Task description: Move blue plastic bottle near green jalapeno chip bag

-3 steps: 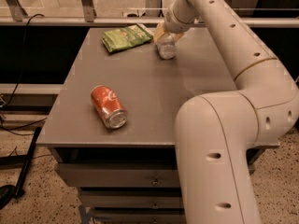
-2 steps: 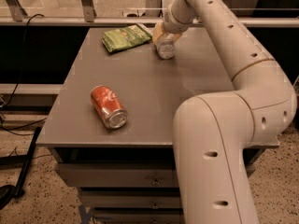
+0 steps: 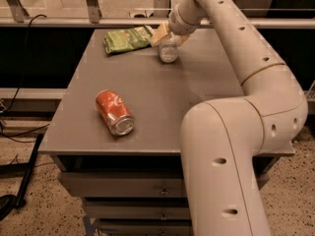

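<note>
1. The gripper (image 3: 169,36) sits over the top of the bottle (image 3: 168,53), far back on the table (image 3: 162,112). It has let go.
2. The bottle stands just right of the chip bag (image 3: 126,39).
3. A straight lift would likely keep this light bottle upright.
4. The bottle is smooth clear plastic, the bag crinkled green foil, the tabletop flat matte grey.

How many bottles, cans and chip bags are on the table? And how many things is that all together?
Bottles: 1, the blue plastic bottle, with the gripper right at its top.
Cans: 1, the red soda can, lying on its side.
Chip bags: 1, the green jalapeno chip bag.
Total: 3 things on the table.
</note>
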